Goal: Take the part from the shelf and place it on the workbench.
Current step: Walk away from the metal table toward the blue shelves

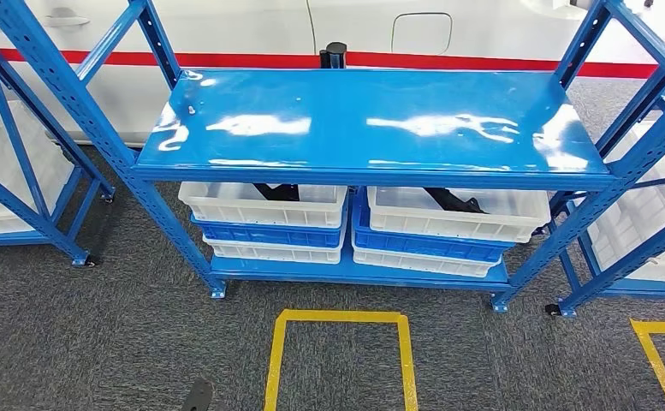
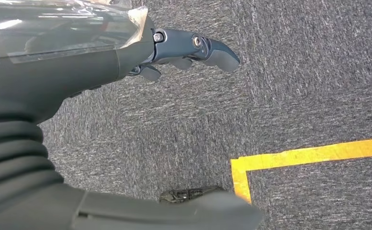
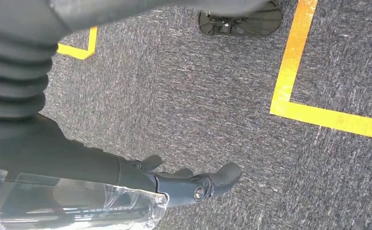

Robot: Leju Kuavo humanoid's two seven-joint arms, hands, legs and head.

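Head view puts the dark part [image 1: 454, 200] in the lower-right white bin [image 1: 457, 214] of the blue shelf [image 1: 371, 120], so either hanging empty hand, left [image 2: 174, 52] or right [image 3: 184, 184], fingers apart, should reach low under the top board.

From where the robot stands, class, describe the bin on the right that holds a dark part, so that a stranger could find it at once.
Start at the blue shelf unit with the glossy top. Beneath that top, two stacks of bins stand side by side on the lowest shelf. The one meant is the white bin topping the right stack, with a dark part lying in it; below it sits a blue bin, and its twin tops the left stack.
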